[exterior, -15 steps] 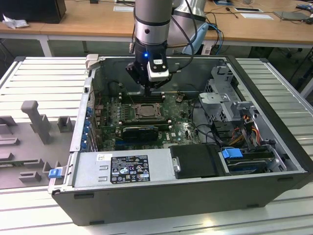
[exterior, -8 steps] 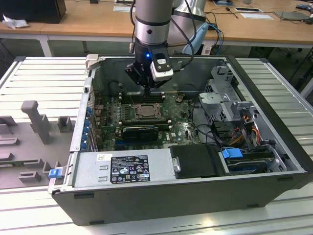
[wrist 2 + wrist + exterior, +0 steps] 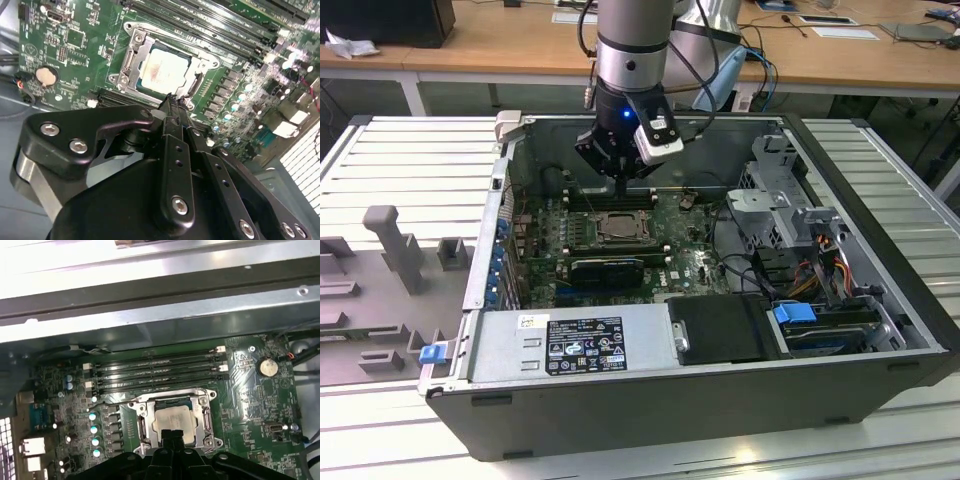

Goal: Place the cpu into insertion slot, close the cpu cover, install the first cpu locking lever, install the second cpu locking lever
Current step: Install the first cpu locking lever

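Hand (image 3: 620, 185) poised over the seated cpu, inside an open case.

Item: one arm reaching down into a case (image 3: 880, 300) that lies open on a ribbed grey counter (image 3: 410, 150). Hand: fingers (image 3: 169, 150) drawn together to a narrow tip, nothing between them; the tip hovers above the cpu, touching nothing. Cpu (image 3: 167, 70): pale metal face up, lying flat in the slot on the green motherboard (image 3: 75, 60). Cover (image 3: 132, 55): silver frame down flat around the cpu, which shows through its window. Adjacent: four long black memory slots (image 3: 160, 372) beside the slot; coin cell (image 3: 267, 367) well apart from it.
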Available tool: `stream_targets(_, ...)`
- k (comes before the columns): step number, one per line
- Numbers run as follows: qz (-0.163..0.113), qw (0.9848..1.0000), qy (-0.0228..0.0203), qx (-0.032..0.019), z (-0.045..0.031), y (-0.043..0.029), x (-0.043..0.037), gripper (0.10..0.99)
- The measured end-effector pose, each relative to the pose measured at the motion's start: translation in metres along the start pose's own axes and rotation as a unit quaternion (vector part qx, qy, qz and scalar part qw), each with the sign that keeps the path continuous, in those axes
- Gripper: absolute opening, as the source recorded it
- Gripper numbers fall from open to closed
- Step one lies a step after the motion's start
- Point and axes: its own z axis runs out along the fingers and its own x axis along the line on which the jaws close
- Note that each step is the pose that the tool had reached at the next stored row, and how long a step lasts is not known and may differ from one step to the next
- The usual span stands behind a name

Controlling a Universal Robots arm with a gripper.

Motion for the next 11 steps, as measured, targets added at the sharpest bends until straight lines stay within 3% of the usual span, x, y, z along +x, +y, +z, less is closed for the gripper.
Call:
stream_targets(1,-0.002,1.0,0.0001,0.0001,0.0,0.0,0.0001,0.106)
stream_targets(5,-0.013,0.9999,-0.0105,-0.0011,0.0002,-0.0001,0.0016,0.106)
stream_targets(11,-0.041,0.9991,-0.0112,-0.0007,0.0001,-0.0002,0.0016,0.106)
